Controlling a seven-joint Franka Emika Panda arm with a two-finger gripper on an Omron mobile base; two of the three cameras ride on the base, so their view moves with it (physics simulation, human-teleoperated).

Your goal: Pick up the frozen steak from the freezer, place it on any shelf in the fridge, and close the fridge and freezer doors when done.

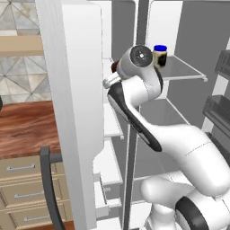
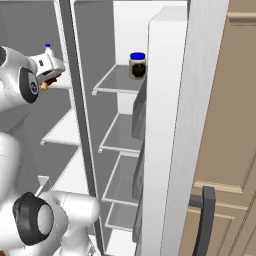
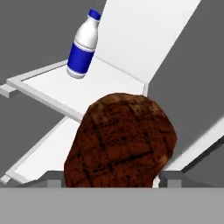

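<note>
bottle (image 3: 83, 43) label: plain blue band, no lettering
jar (image 2: 137, 65): blue lid, dark contents, no text legible
steak (image 3: 120, 140): no tag or marking
fridge walls, shelves, doors: no brand, numbers or signs readable

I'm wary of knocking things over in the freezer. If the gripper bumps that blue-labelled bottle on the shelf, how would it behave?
The bottle stands upright, tall on a narrow base, so a nudge near its cap would probably tip it. Being round, it would likely roll along the smooth shelf. It looks like rigid plastic, so probably light and unlikely to break.
</note>
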